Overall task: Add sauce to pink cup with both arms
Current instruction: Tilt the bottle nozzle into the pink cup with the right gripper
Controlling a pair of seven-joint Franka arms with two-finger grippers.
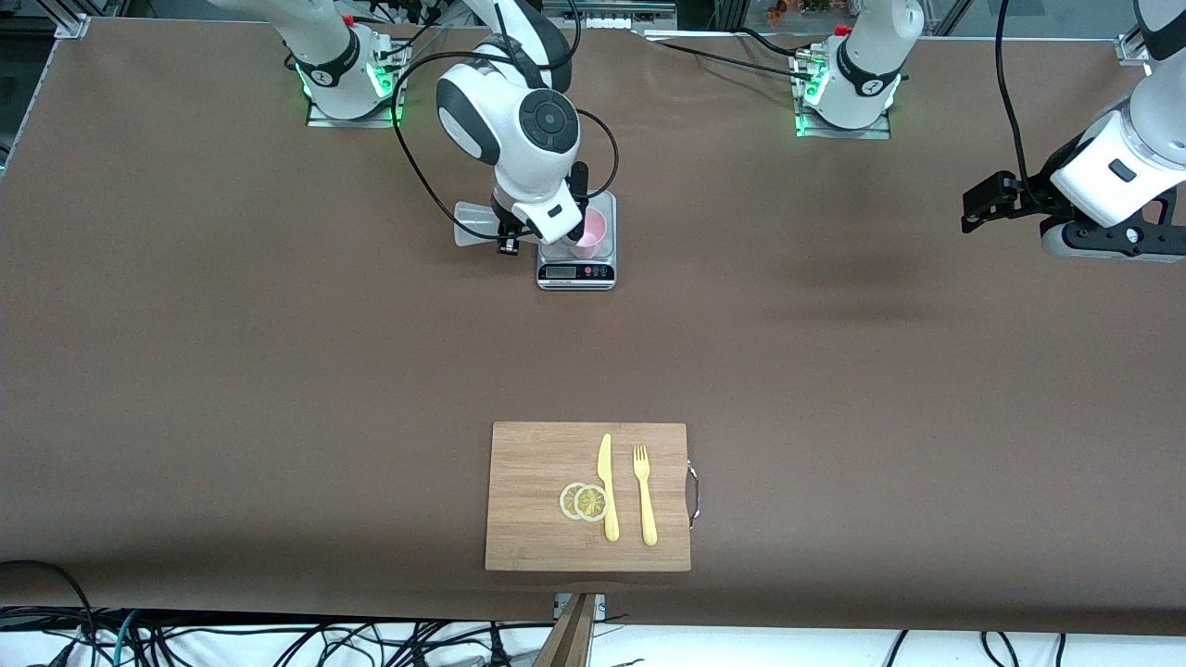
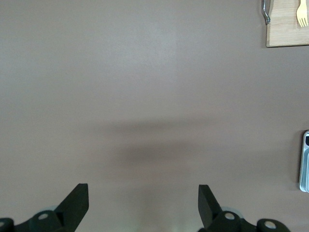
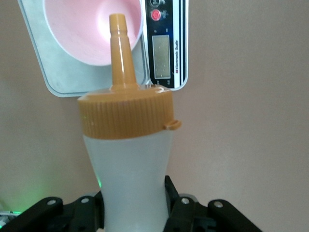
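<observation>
The pink cup [image 1: 590, 230] [image 3: 82, 34] stands on a small silver scale [image 1: 576, 271] [image 3: 161, 53] near the right arm's base. My right gripper [image 1: 507, 239] [image 3: 134, 193] is shut on the sauce bottle [image 1: 474, 225] [image 3: 128, 154], gripping its whitish body. The bottle is tipped on its side beside the cup. Its orange nozzle [image 3: 118, 48] points over the cup's open mouth. No sauce shows at the tip. My left gripper [image 1: 980, 208] [image 2: 143, 198] waits open over bare table at the left arm's end, holding nothing.
A wooden cutting board [image 1: 528, 500] [image 2: 287, 34] lies near the front camera. On it are a yellow knife [image 1: 607, 486], a yellow fork [image 1: 644, 496] [image 2: 302, 14] and two lemon slices [image 1: 584, 501]. Black cables loop around the right arm.
</observation>
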